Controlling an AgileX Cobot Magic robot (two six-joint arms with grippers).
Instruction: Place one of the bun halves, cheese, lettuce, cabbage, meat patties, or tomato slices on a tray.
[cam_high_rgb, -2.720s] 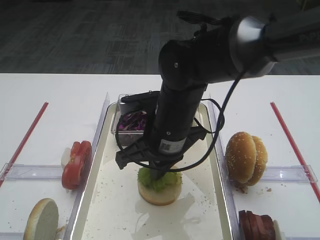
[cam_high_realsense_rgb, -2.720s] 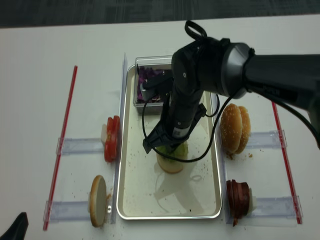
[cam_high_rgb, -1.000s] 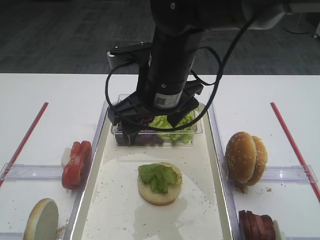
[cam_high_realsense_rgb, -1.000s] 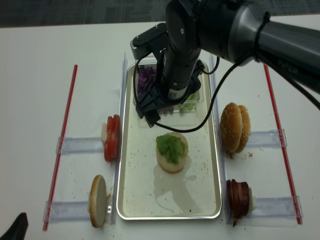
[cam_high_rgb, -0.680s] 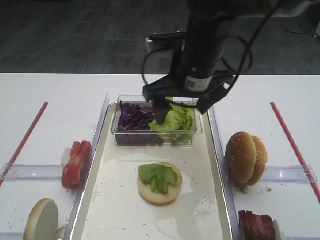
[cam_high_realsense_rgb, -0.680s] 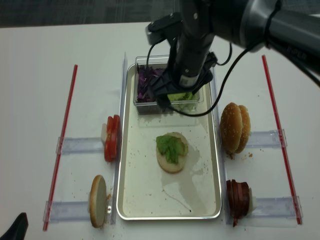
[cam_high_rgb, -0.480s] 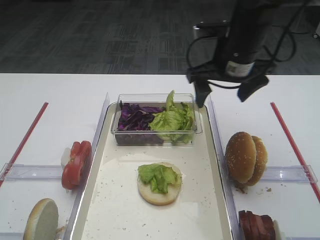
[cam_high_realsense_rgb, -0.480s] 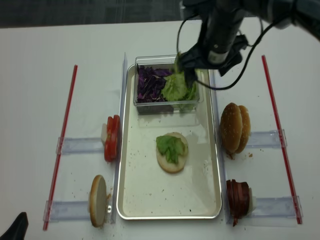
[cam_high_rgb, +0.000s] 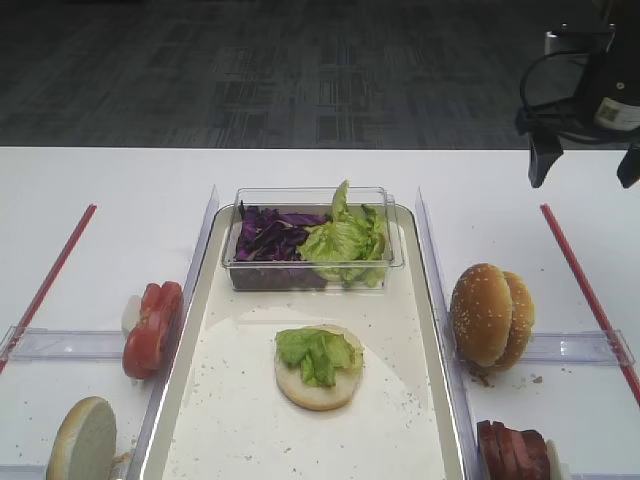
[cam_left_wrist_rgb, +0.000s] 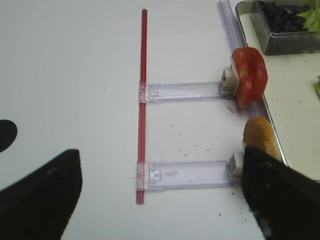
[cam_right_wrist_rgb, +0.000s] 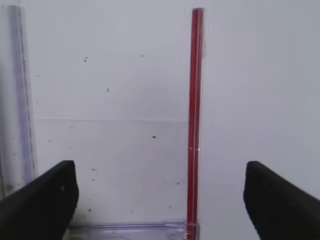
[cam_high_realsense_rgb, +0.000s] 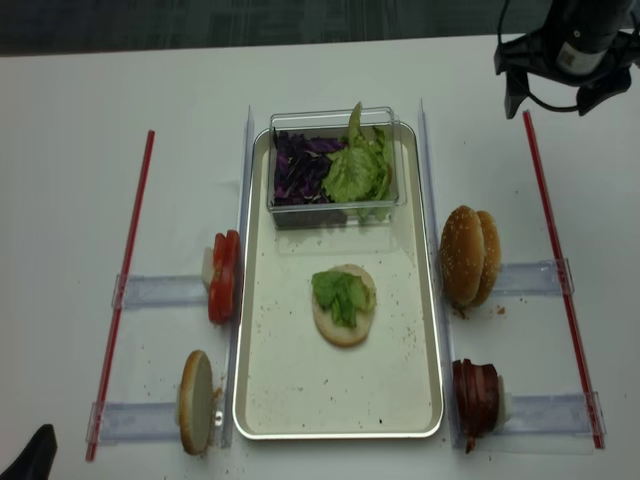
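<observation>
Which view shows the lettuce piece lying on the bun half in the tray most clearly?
The first exterior high view: the lettuce sits near and unobstructed on the bun half in the tray. The realsense view shows it smaller, from above. The left wrist view catches only a green sliver at its right edge; the right wrist view shows none.

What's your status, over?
Right gripper open, empty, above the table right of the tray. Left gripper open, empty, parked left. Lettuce sits on bun half in tray. Nothing in the way.
</observation>
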